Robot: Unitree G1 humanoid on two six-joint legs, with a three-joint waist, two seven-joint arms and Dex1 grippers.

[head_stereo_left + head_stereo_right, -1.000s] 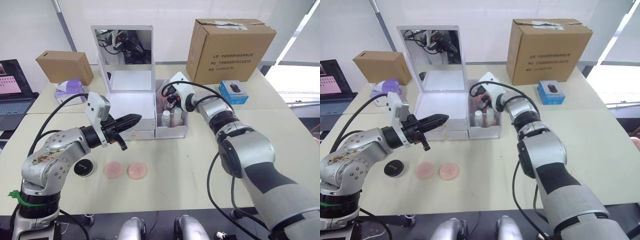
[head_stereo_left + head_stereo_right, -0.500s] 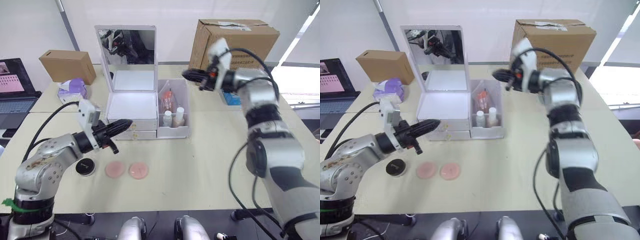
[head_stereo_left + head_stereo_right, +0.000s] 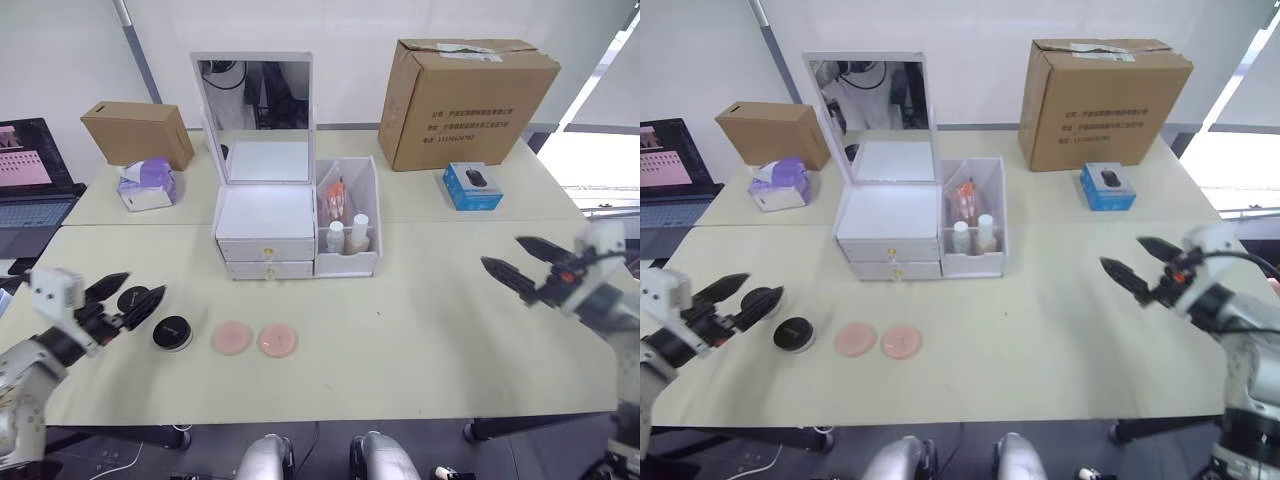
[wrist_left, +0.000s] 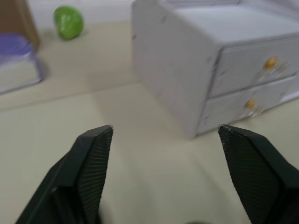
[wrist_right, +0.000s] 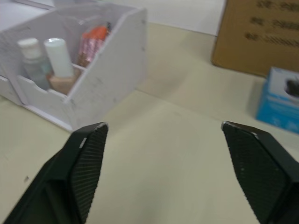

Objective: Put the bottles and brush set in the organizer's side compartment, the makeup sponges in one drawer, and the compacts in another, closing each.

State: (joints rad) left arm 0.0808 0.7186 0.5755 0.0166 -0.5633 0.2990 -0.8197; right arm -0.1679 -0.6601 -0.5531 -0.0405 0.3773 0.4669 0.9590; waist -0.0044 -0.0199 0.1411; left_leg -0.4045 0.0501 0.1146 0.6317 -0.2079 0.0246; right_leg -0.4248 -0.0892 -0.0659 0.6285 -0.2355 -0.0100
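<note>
Near edge, lower left: left gripper (image 3: 128,299) spread, empty; beside it two black compacts (image 3: 172,332) and two pink makeup sponges (image 3: 231,338). Mid-right: right gripper (image 3: 518,262) spread, empty. Center back: organizer (image 3: 266,222), both drawers closed, bottles (image 3: 337,237) and brush set (image 3: 334,199) in side compartment.

Bare worktop (image 3: 420,320) lies wide between the organizer (image 3: 266,225) and the spread right claw (image 3: 520,263) — compacts (image 3: 171,332) and sponges (image 3: 252,339) crowd the left claw's (image 3: 128,298) side.
</note>
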